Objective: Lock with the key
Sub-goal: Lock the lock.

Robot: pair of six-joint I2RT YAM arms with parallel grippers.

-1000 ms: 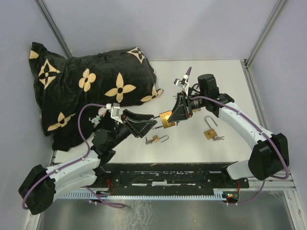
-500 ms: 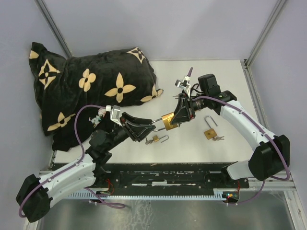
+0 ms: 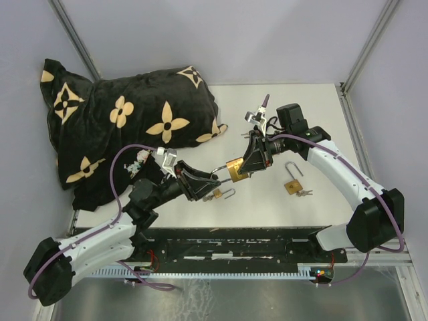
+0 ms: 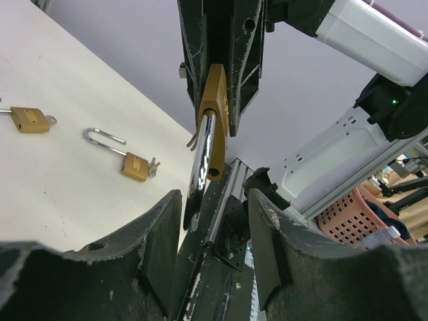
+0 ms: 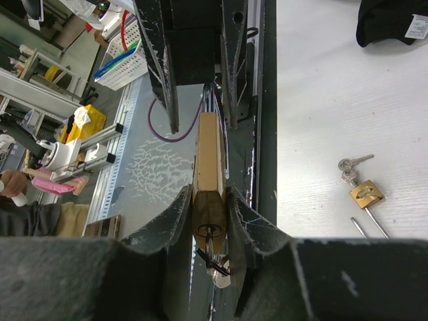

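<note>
Above the white table [image 3: 321, 120], my right gripper [image 5: 208, 200] clamps the brass padlock [image 3: 233, 169]; my part-open left gripper [image 4: 214, 207] straddles its unlatched steel shackle [image 4: 201, 157].

- The padlock [image 5: 206, 167] body is seen as brass-coloured metal with a dull, brushed finish.
- Its shackle [image 4: 200, 157] is seen as polished silver metal, mirror-glossy.
- The fingers [image 4: 157, 241] of the left gripper [image 4: 214, 210] are formed of matt black plastic, scuffed and scratched pale along the edges.
- The same worn black plastic is shown on the right gripper [image 5: 207, 195].
- The bench [image 3: 321, 114] is finished in matt white with a faint grain.
- The pillow [image 3: 134, 114] is covered in black plush cloth patterned with tan flowers.
- The arm shells [image 3: 338, 170] are moulded in smooth, slightly glossy white plastic.
- A loose padlock [image 3: 293, 186] is seen with the same brass body and bright metal shackle.
</note>
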